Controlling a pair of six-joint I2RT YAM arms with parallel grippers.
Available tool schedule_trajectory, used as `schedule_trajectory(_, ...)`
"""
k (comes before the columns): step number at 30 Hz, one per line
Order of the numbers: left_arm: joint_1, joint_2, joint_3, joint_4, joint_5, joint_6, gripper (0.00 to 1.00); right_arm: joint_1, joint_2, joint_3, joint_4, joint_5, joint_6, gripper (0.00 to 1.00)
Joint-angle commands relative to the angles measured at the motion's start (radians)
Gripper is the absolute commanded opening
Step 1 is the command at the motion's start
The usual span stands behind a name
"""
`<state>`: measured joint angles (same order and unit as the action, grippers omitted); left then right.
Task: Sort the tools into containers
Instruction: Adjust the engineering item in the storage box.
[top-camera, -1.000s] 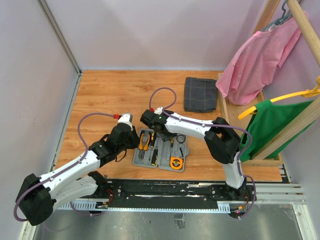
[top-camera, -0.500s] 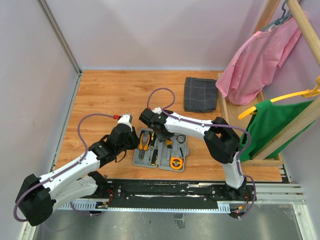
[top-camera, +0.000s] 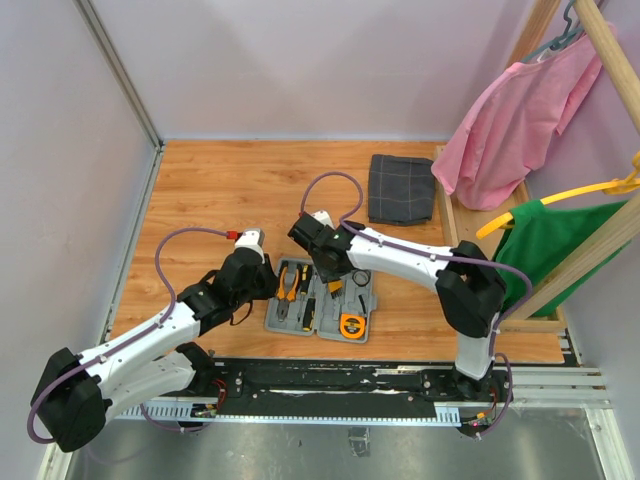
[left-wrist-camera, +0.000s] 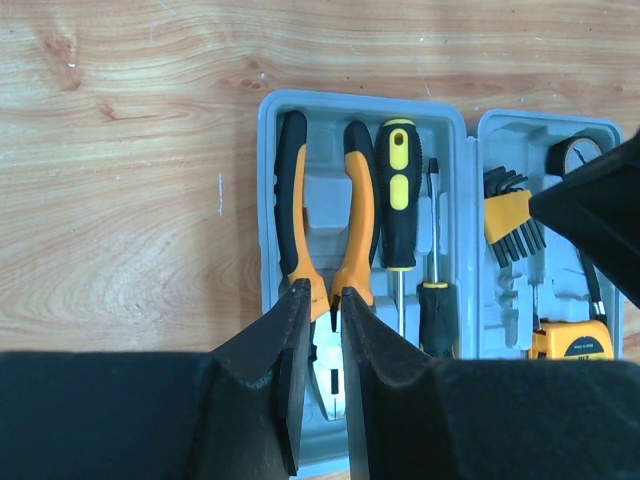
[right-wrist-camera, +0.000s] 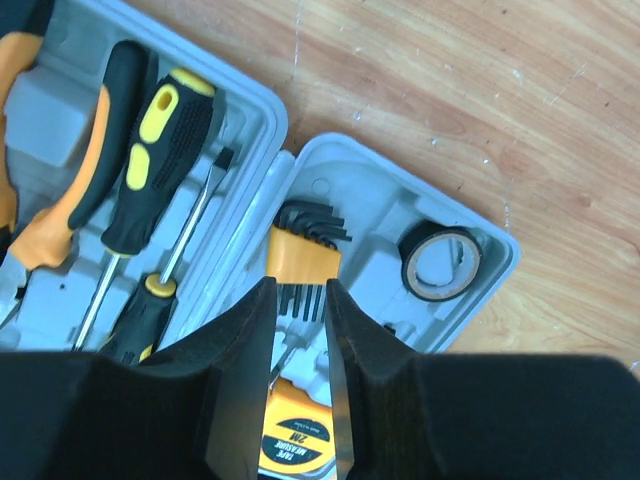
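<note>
Grey tool case (top-camera: 272, 322) lies open on the wooden tabletop (left-wrist-camera: 120, 200), near my two bases.
Left half: orange-handled pliers (left-wrist-camera: 358, 210), a yellow-and-black screwdriver (left-wrist-camera: 398, 200) just beside them, then a smaller screwdriver (left-wrist-camera: 436, 310).
Right half: hex key set (right-wrist-camera: 300, 250), black tape roll (right-wrist-camera: 437, 262), yellow tape measure (right-wrist-camera: 295, 435).
My left end effector (left-wrist-camera: 322, 290) is over the pliers, fingers a narrow slit apart, gripping nothing.
My right end effector (right-wrist-camera: 300, 285) is over the hex keys, also slightly parted and empty.
</note>
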<state>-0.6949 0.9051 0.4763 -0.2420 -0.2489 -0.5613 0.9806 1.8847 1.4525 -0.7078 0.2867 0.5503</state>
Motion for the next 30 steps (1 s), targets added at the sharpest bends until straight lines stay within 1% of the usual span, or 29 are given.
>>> schedule_trajectory(1,0.009,-0.012,-0.007,0.004,-0.004,0.0,0.23,-0.006,-0.058,-0.078,0.062,-0.079,-0.055,0.26)
schedule_trajectory(5,0.009,-0.004,-0.008,0.011,0.0,0.001,0.23,-0.011,-0.048,-0.124,0.098,-0.128,-0.102,0.32)
schedule_trajectory(11,0.009,0.008,-0.006,0.015,0.005,0.003,0.23,-0.011,-0.019,-0.12,0.102,-0.117,-0.11,0.42)
schedule_trajectory(25,0.009,0.018,-0.004,0.019,0.003,0.006,0.23,-0.011,0.047,-0.046,0.039,0.046,-0.11,0.44)
schedule_trajectory(30,0.009,0.028,-0.001,0.023,0.008,0.008,0.23,-0.022,0.065,-0.025,0.036,0.052,-0.102,0.4)
